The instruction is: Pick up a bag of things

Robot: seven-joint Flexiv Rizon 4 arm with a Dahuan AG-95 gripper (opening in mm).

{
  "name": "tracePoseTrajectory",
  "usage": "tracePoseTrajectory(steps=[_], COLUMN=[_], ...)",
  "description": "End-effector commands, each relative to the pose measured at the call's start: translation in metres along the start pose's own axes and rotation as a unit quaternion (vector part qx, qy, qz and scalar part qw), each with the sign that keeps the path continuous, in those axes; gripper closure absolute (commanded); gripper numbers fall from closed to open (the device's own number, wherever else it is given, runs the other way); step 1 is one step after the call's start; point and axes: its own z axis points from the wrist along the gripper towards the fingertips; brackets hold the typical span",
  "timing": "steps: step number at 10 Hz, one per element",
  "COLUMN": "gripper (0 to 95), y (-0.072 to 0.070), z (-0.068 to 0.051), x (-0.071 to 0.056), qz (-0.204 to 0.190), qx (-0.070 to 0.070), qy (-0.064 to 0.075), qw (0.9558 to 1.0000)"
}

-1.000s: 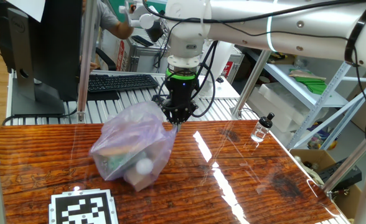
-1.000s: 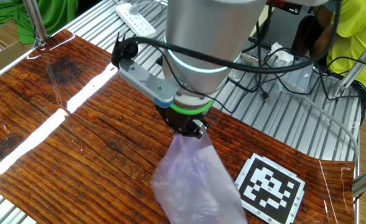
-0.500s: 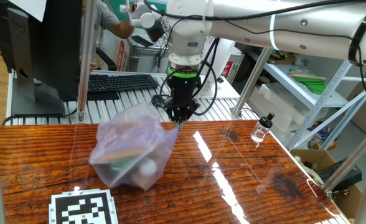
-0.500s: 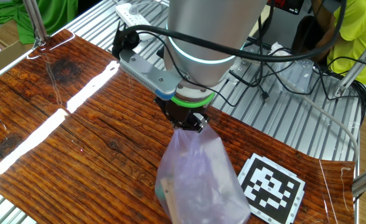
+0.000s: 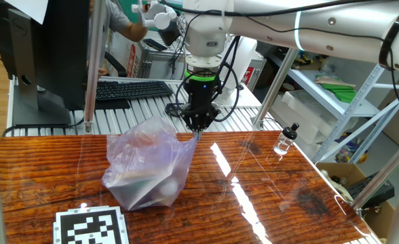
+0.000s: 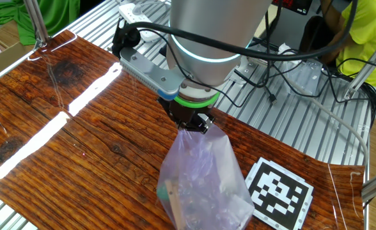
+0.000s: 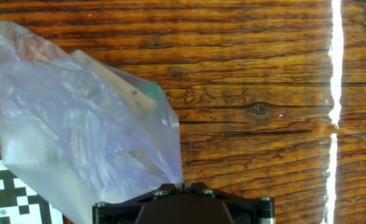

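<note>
The crinkly pale-lilac bag (image 5: pixel 147 167) hangs from my gripper (image 5: pixel 199 128), which is shut on its top corner. It hangs low over the wooden table (image 5: pixel 267 196); I cannot tell whether its bottom still touches. It also shows in the other fixed view (image 6: pixel 204 179) under the gripper (image 6: pixel 193 125), and in the hand view (image 7: pixel 77 118) left of the gripper (image 7: pixel 184 185). Through the plastic I see a tan wooden block (image 7: pixel 117 87), a green piece (image 7: pixel 150 98) and a white ball (image 5: pixel 165 183).
A small clear bottle with a black cap (image 5: pixel 286 139) stands at the table's right rear. A black-and-white marker tag (image 5: pixel 92 228) lies at the front left, beside the bag. A keyboard (image 5: pixel 133 89) sits behind the table on the metal rack.
The gripper has risen a little with the bag's corner in it. The bag has turned a little and its contents have slid down and shifted.
</note>
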Motion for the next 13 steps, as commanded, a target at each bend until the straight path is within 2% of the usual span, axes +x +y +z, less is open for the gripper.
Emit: tracePoseTrajectory(steps=[1,3,6,9,11,12,13], gripper=[95.0,95.0,95.0,95.0,95.0,95.0,95.0], y=[-0.001,-0.002,-0.007,-0.014,-0.014,-0.013,-0.011], z=[-0.001,-0.003,-0.006,-0.012,-0.012,-0.011,-0.008], x=[0.0,0.001,-0.001,-0.003,-0.004,-0.004,-0.005], qz=[-0.001,0.0,-0.009,-0.027,-0.031,-0.033,-0.024], qx=[0.0,-0.002,0.004,-0.001,0.002,-0.001,-0.001], qy=[0.001,0.002,0.002,0.001,0.0,-0.006,-0.007], qw=[1.0,1.0,1.0,0.9996,0.9995,0.9994,0.9997])
